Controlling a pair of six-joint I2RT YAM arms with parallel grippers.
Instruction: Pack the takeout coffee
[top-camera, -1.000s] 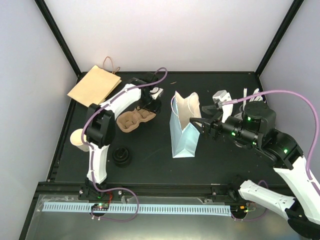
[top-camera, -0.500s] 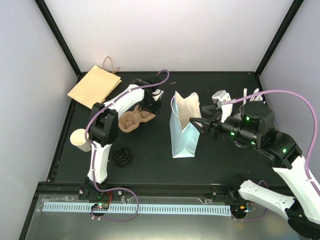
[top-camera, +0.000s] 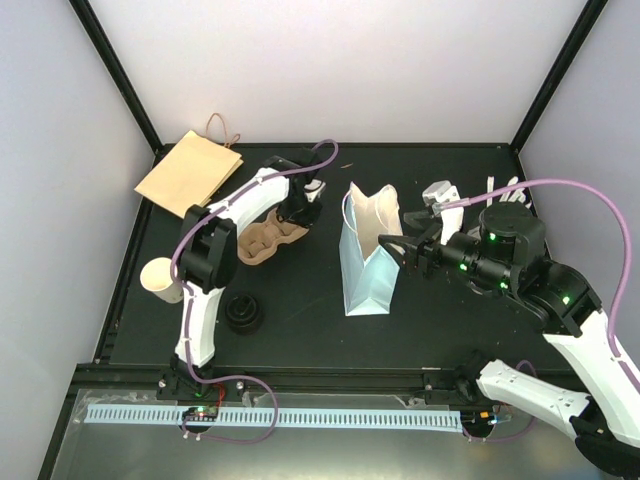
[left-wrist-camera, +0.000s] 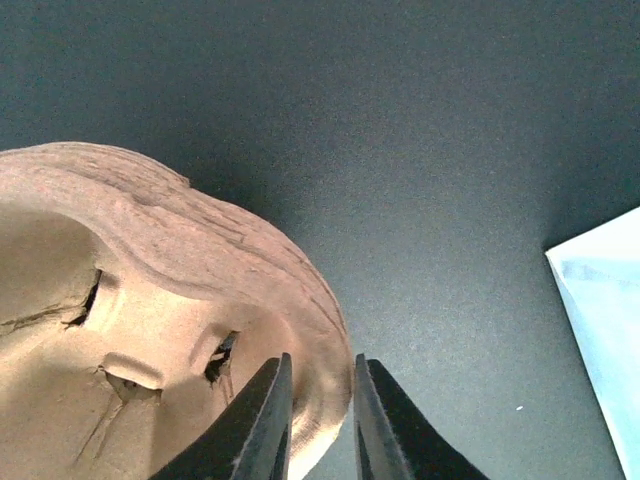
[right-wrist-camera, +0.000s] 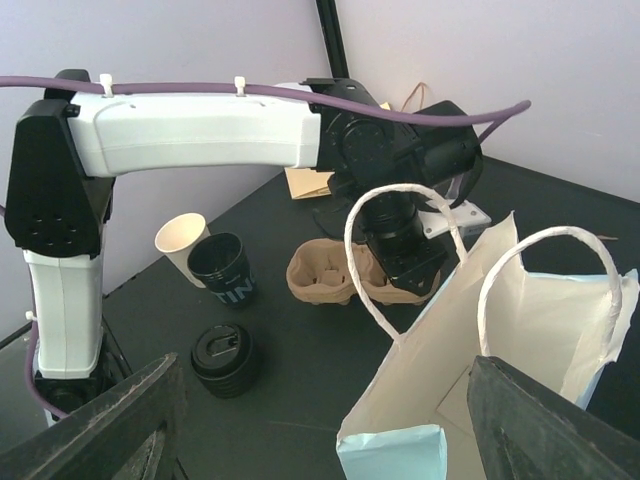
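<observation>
While left gripper (left-wrist-camera: 320, 365) pinches carrier (left-wrist-camera: 130, 300) rim | right gripper (top-camera: 402, 250) spread at bag (top-camera: 365, 275)

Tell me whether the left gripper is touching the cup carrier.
Touching. In the left wrist view the left gripper straddles the rim of the cup carrier, and that rim fills the slot between its fingers with no gap.

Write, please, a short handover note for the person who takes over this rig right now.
Left end effector: closed on the rim of the empty pulp cup carrier.
Right end effector: open, at the mouth of the standing light blue bag.
Takeout coffee: a white paper cup and a black cup stand by the left arm, both without lids.
Done: bag stands open.
Left: pack the coffee; nothing looks packed yet.
</observation>
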